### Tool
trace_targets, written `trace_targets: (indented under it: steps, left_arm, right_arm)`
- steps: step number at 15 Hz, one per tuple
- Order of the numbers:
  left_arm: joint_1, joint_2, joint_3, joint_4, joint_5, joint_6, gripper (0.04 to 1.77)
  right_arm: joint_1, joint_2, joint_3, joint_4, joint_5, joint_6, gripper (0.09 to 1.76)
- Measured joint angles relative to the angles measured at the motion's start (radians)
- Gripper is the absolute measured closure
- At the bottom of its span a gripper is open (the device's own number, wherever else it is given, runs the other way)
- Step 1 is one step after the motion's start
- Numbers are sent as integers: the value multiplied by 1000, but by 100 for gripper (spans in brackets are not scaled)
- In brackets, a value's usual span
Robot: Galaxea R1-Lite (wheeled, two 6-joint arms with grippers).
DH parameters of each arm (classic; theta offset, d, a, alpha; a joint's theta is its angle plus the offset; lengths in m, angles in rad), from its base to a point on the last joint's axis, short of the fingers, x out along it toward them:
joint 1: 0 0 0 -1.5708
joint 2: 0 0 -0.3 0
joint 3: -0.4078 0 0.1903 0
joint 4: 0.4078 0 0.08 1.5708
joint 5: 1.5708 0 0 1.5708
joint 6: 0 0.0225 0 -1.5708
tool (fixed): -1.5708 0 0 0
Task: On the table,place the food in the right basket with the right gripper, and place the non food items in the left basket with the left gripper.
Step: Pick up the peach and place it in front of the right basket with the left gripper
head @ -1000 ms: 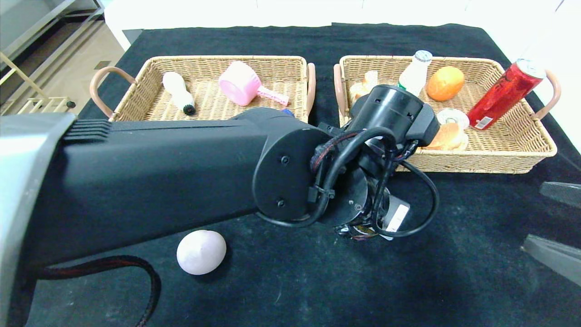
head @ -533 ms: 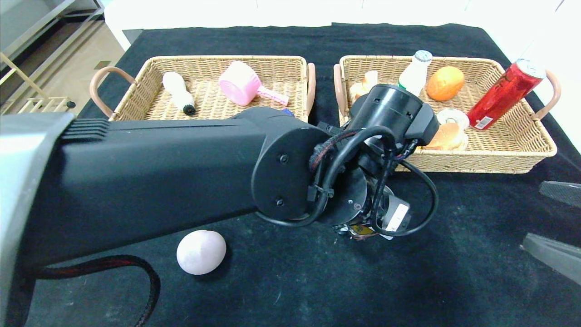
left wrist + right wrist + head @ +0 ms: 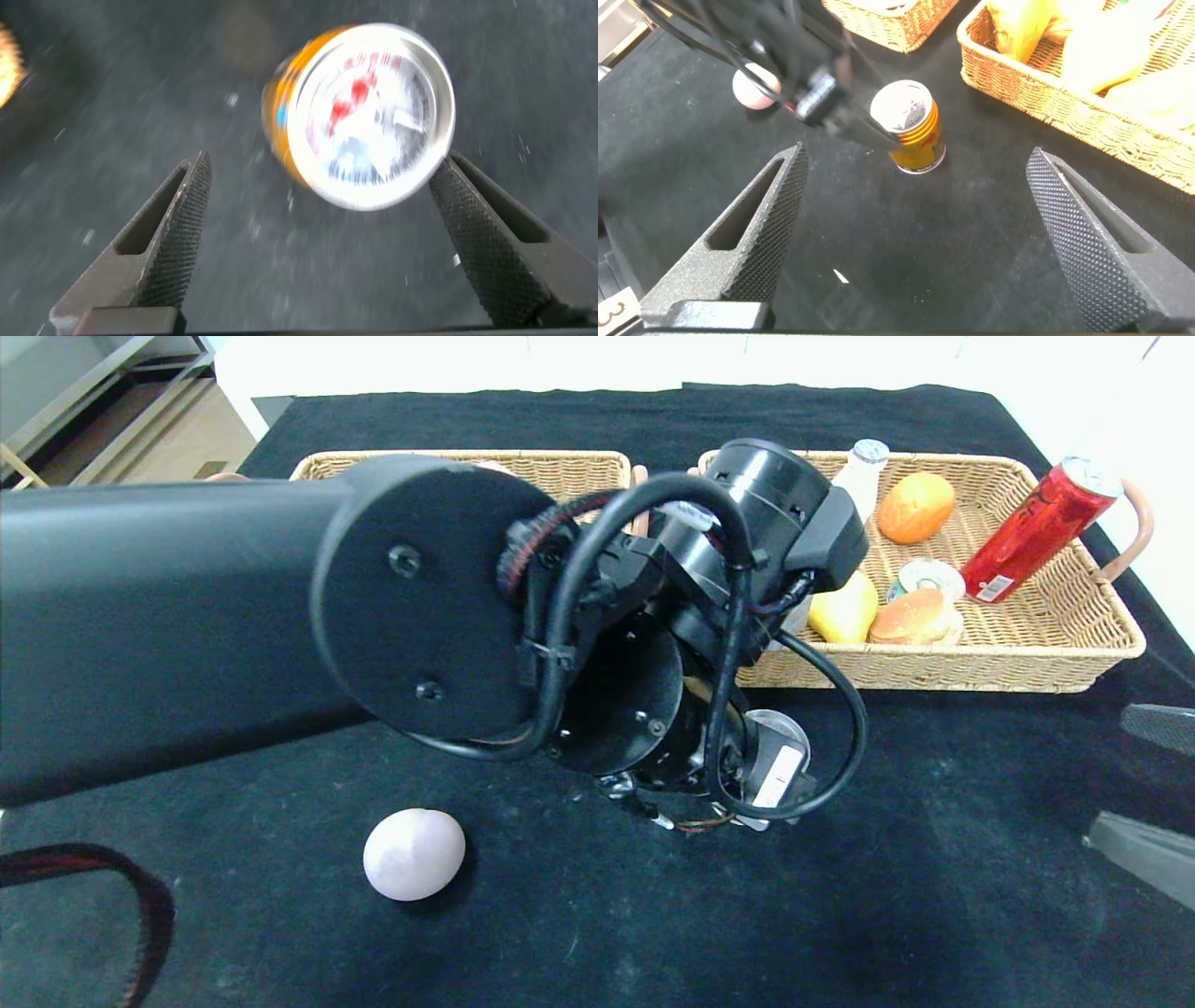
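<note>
An orange can with a silver lid stands upright on the black cloth in front of the right basket. In the head view my left wrist hides most of it. My left gripper is open and hovers just over the can; the lid lies between the two fingers, close to one of them. A pale pink egg lies on the cloth at the near left, and it also shows in the right wrist view. My right gripper is open and empty at the right edge.
The right basket holds a red can, an orange, a bun, a yellow fruit and a white bottle. My left arm hides most of the left basket.
My left arm has swung up and back, so it now covers the left basket and uncovers the yellow fruit. The egg and my right gripper have not moved.
</note>
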Motion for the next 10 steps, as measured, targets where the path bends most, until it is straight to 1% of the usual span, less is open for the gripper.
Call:
trace_targets:
  steps: [2,6,8,10]
  left_arm:
    - [6,-44,20,30,-1,-14,15]
    - [44,-141,106,39,-4,-27,13]
    - [73,-190,175,39,-5,-28,12]
    - [114,-240,269,36,-3,-29,11]
  right_arm:
    - [0,0,0,0,0,0,14]
    - [0,7,1,0,0,0,14]
    - [0,14,3,0,-1,0,14]
    - [0,22,6,0,-1,-1,14]
